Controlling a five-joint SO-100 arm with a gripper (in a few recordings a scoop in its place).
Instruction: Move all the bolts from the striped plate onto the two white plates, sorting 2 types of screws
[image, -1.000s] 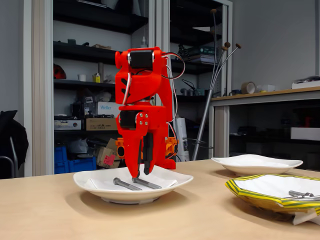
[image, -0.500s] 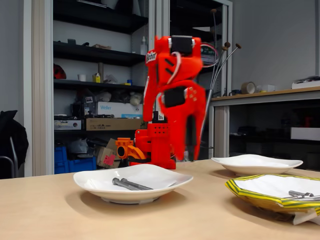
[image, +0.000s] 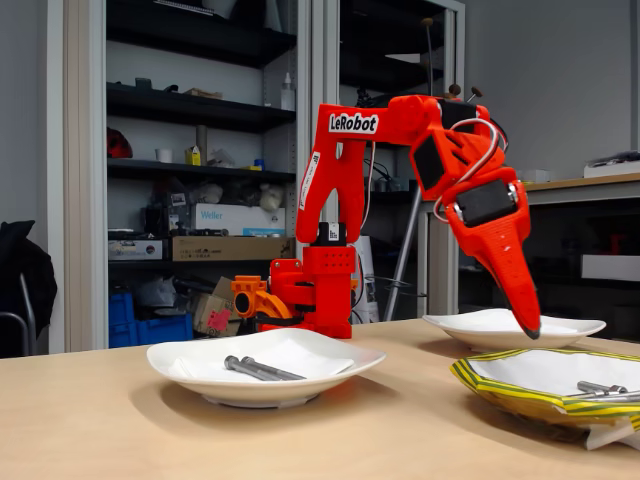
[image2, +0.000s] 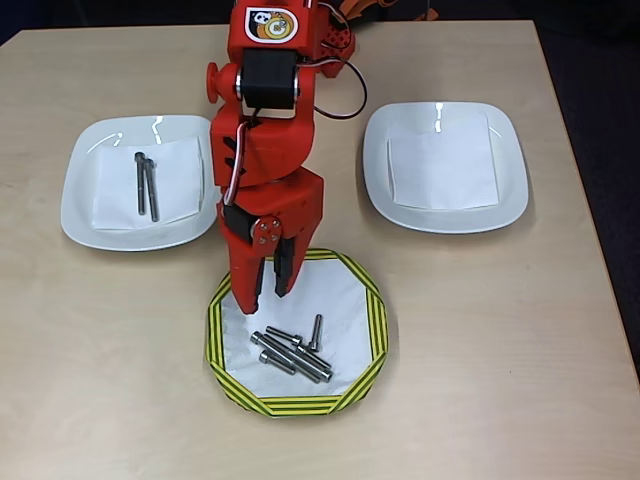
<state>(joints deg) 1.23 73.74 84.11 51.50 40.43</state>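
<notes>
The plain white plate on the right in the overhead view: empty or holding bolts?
Empty: the white plate carries a white paper sheet.

Red arm reaching forward and down, claw (image2: 265, 291) pointing downward, fingers slightly parted, holding nothing

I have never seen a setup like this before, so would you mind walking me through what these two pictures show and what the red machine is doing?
The red machine is a small robot arm on a table. One picture is taken from a fixed camera at table height, the other from straight above. The arm ends in a gripper whose two fingers hang slightly parted and hold nothing, over the striped plate. That plate carries a loose pile of grey bolts. In the overhead view, the white plate on the left already has two long bolts lying side by side, and the white plate on the right holds only a white paper liner. Behind the table, the fixed view shows cluttered shelves.
</notes>
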